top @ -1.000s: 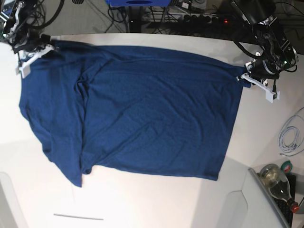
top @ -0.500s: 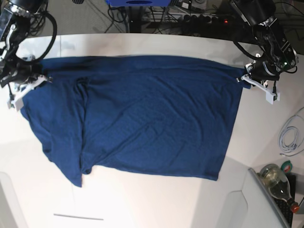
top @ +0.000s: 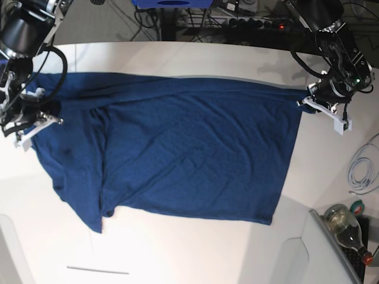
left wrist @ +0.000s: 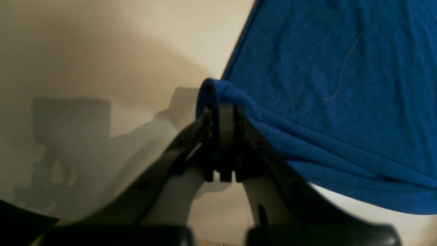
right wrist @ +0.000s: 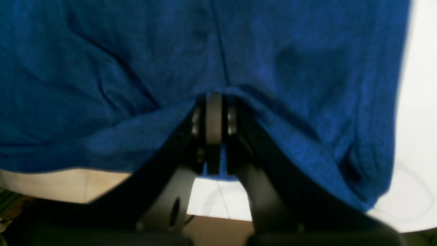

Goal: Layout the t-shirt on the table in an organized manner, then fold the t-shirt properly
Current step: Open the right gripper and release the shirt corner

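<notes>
The dark navy t-shirt (top: pixel 189 154) lies spread across the white table (top: pixel 177 254), with slanting creases and one sleeve folded under at the lower left. My left gripper (top: pixel 302 104) is shut on the shirt's corner at the right edge; in the left wrist view the cloth (left wrist: pixel 324 85) bunches over the closed fingertips of that gripper (left wrist: pixel 220 102). My right gripper (top: pixel 57 120) is shut on the shirt's left end; in the right wrist view the fabric (right wrist: pixel 136 51) drapes over this gripper (right wrist: pixel 214 99), and a strip of cloth shows between its fingers.
A coiled white cable (top: pixel 361 171) lies at the table's right edge. A glass bottle (top: pixel 346 228) and a green roll (top: pixel 357 207) sit at the lower right. A thin grey strip (top: pixel 98 270) lies near the front edge. Cables and a power strip (top: pixel 249 22) run behind the table.
My right gripper has moved from the far left corner toward the front, dragging the shirt's left end with it. The shirt's far edge sits lower. The left gripper has barely shifted.
</notes>
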`<state>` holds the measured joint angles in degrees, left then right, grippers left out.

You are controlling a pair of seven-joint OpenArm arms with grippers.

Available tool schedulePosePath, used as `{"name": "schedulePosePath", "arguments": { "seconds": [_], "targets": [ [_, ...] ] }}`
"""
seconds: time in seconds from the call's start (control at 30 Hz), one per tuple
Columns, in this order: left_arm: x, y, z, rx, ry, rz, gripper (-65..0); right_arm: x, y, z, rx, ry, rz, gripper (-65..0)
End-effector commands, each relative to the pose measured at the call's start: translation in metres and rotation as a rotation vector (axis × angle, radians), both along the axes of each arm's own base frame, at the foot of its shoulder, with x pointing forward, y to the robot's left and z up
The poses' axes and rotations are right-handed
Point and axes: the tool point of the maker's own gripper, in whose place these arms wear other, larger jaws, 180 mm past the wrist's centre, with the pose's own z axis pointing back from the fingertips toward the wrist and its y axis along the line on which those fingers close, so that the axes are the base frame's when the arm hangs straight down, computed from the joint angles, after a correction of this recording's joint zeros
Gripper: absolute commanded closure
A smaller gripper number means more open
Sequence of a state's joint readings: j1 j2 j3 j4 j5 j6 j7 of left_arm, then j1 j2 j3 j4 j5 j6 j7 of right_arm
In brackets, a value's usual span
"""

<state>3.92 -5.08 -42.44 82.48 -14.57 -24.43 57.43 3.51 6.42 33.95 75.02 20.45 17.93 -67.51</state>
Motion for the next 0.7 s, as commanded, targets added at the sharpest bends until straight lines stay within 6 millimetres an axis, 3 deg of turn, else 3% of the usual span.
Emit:
{"name": "schedulePosePath", "arguments": {
  "seconds": [0.0, 0.2, 0.33, 0.43, 0.67],
  "targets": [
    [0.012, 0.002, 0.010, 0.020, -0.037, -0.019, 0.0, 0.011, -0.009, 0.008, -0.016, -0.031, -0.007, -6.2],
    [0.019, -0.015, 0.009, 0.017, -0.034, -0.082, 0.0, 0.016, -0.015, 0.018, -0.042, -0.060, -0.003, -28.4],
    [0.022, -0.015, 0.010, 0.013, -0.041, -0.080, 0.0, 0.005, -0.025, 0.044, -0.139, -0.135, 0.019, -29.0],
    [0.025, -0.014, 0.012, 0.014, -0.047, -0.077, 0.0, -0.003, -0.020, 0.056, -0.176, -0.182, 0.027, -29.0],
    [0.041, -0.017, 0.017, -0.005, -0.076, -0.072, 0.0, -0.017, -0.020, 0.048, -0.181, -0.171, 0.024, -29.0]
  ]
}}
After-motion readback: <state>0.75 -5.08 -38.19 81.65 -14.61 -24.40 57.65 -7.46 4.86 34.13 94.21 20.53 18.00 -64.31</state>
